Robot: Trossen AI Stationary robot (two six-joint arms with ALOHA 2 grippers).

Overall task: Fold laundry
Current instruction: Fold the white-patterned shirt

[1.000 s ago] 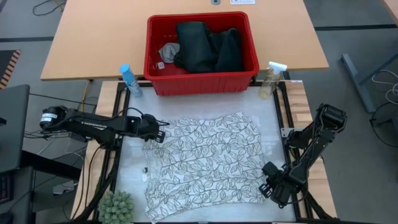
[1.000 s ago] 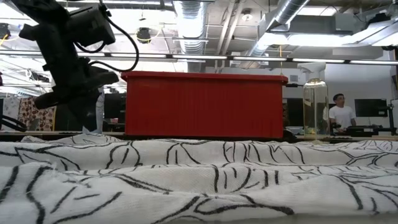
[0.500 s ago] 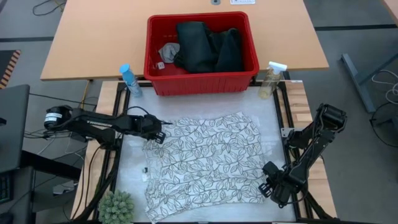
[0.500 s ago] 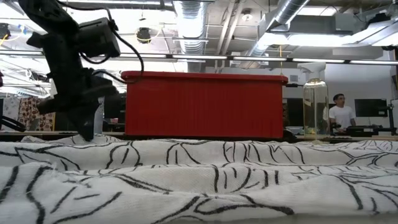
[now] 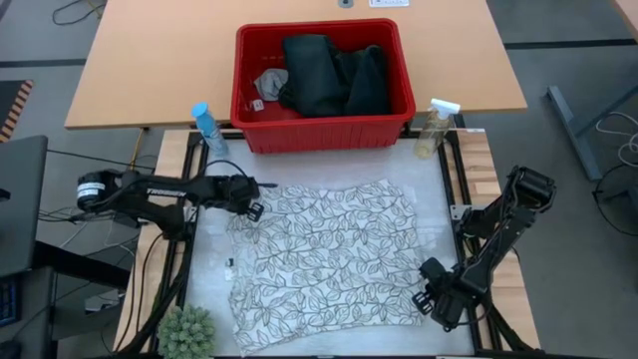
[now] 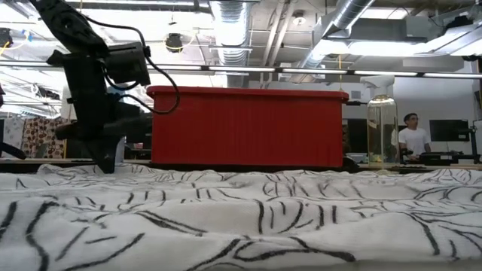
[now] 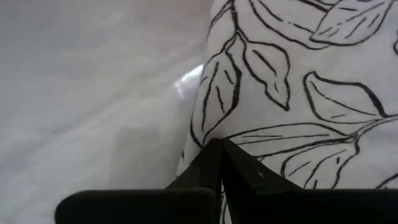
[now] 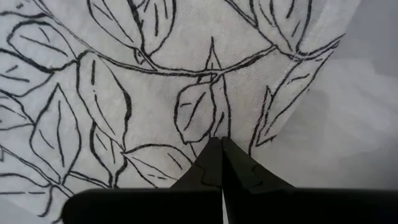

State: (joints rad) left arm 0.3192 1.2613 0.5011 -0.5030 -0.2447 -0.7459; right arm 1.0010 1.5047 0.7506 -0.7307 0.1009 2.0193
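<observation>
Since a second earlier, the left gripper (image 5: 249, 199) had slid a little farther along the far-left edge of the white cloth with grey leaf print (image 5: 324, 261), and that corner of the cloth had shifted with it; in the low view the left arm stood nearer the basket than before. The right gripper (image 5: 431, 291) had not moved from the cloth's near-right corner.

Both grippers were pinched shut on the white leaf-print cloth. In the left wrist view the two dark fingers (image 7: 214, 165) met tip to tip over the cloth's edge, with pale table surface just beside it. In the right wrist view the fingers (image 8: 214, 163) closed the same way on the printed fabric near its corner.

The cloth lay spread across the pale mat of the work table (image 5: 209, 269), roughly flat, with soft wrinkles seen in the low view (image 6: 248, 226).

Beyond it, on the tan wooden table (image 5: 150, 70), stood the red plastic basket (image 5: 324, 135). Inside it lay the dark blue-black denim jeans (image 5: 334, 78), bunched up, and the small grey cloth (image 5: 269, 82) beside them at the basket's left.

A blue spray bottle (image 5: 206, 127) stood just left of the basket, and a clear spray bottle with a white top (image 5: 435, 128) just right of it. A small green plant (image 5: 186, 334) sat at the near-left corner of the work table. A person in a white top (image 6: 410, 137) stood far back in the room.
</observation>
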